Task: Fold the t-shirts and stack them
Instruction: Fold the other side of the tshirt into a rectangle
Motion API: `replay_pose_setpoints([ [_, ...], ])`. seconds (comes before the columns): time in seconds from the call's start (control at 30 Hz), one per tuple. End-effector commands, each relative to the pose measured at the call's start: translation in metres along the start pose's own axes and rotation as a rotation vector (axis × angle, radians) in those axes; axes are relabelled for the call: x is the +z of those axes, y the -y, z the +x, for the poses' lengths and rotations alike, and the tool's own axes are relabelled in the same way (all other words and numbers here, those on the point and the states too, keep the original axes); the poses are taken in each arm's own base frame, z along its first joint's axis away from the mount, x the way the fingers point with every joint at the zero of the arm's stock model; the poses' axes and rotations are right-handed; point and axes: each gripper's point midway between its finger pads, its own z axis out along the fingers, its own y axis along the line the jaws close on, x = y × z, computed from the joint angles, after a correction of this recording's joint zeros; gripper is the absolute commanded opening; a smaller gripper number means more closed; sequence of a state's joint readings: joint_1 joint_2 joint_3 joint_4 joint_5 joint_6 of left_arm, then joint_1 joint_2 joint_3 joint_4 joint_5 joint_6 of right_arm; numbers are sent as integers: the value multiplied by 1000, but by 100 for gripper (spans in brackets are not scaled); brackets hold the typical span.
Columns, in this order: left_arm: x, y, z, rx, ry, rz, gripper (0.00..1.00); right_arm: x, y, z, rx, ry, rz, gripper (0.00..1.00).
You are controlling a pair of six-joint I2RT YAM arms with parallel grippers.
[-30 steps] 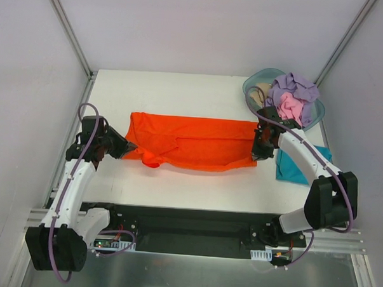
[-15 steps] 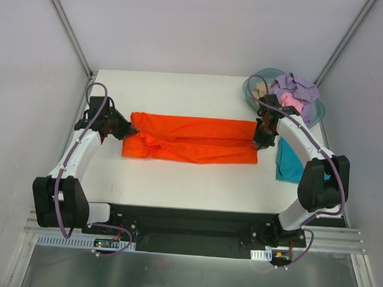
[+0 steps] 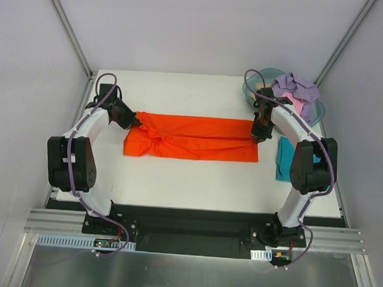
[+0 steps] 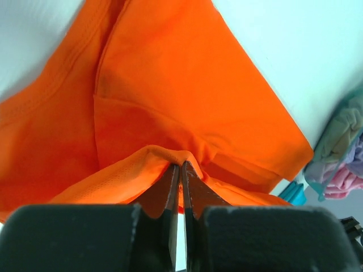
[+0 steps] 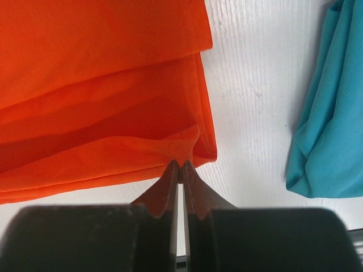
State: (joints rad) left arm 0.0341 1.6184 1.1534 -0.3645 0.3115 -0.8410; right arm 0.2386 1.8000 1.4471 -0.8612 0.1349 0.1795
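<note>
Left side first: your left tool (image 4: 180, 165) is pinching shut on a raised fold at the left end of the orange t-shirt (image 3: 192, 138), jaws pressing together with only thin cloth between them. The shirt is lying as a long band across the middle of the table (image 3: 177, 181), already folded lengthwise, with its left end bunching and wrinkling where you're holding it.

It's looking light, soft and floppy, so it will likely be sagging and creasing between grips rather than holding any shape. The hemmed edges and corners are looking like the best places to take hold, since the stitching gives a thicker bite than a single layer.

Moving right: your right tool (image 5: 179, 164) is clamping the shirt's right end near the corner, lifting a small peak of fabric. Both ends gripped, so you're probably mid-fold.

Just right of that, a teal t-shirt (image 3: 284, 159) is sitting folded on the table, not touching the orange one. At the far right corner the tub (image 3: 254, 83) is holding a lavender t-shirt, a pink t-shirt and a beige one, crumpled together.

Count: one orange, one teal, one lavender, one pink, one beige, so five showing. More may be hiding under the heap, can't tell. One tub, two tools.
</note>
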Motion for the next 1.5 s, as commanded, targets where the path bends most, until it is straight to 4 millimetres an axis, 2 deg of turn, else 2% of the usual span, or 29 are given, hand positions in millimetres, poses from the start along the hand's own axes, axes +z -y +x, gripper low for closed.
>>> replay_pose_setpoints([
  [0.0,11,14,-22,38,31,12,0,2,7,-17,38,20,45,6],
  [0.07,23,10,-27,39,24,-11,0,5,7,-26,47,48,54,8],
  [0.1,24,16,-35,48,41,-6,4,8,7,-30,49,55,56,9],
  [0.17,38,15,-39,62,27,-18,11,7,3,-40,43,80,47,13],
  [0.2,38,25,-48,75,41,-1,28,9,3,-42,41,80,49,16],
  [0.23,44,28,-46,85,16,11,36,8,3,-45,34,86,52,26],
  [0.3,43,40,-51,122,26,34,52,4,2,-48,24,94,45,37],
  [0.33,42,43,-52,150,35,37,73,2,1,-47,21,95,38,46],
  [0.4,38,45,-49,171,31,41,95,-5,4,-41,21,98,33,65],
  [0.43,30,49,-47,187,40,54,99,-7,3,-39,16,107,20,78],
  [0.5,28,40,-34,194,24,37,99,-15,6,-27,8,116,5,88],
  [0.57,16,38,-27,198,28,45,99,-19,5,-18,-12,124,-11,97],
  [0.6,20,32,-5,213,-10,32,99,-23,8,-11,-19,131,-16,98],
  [0.67,12,33,12,228,-20,39,99,-33,6,-4,-44,150,-36,100],
  [0.7,15,25,24,230,-37,18,99,-35,5,0,-55,153,-42,100],
  [0.73,13,29,38,250,-50,24,99,-34,5,6,-74,149,-46,99],
  [0.83,21,25,60,278,-60,-17,99,-38,2,14,-103,154,-70,100],
  [0.93,34,26,63,276,-66,-46,99,-41,1,18,-118,159,-90,99],
  [1.03,48,32,57,275,-73,-54,99,-45,4,17,-122,173,-84,100],
  [1.27,72,30,60,243,-116,-80,99,-56,31,16,-138,220,31,100],
  [1.43,88,45,50,258,-92,-77,99,-63,35,16,-138,251,26,99],
  [1.47,87,58,41,269,-61,-59,99,-65,35,16,-135,259,19,99],
])
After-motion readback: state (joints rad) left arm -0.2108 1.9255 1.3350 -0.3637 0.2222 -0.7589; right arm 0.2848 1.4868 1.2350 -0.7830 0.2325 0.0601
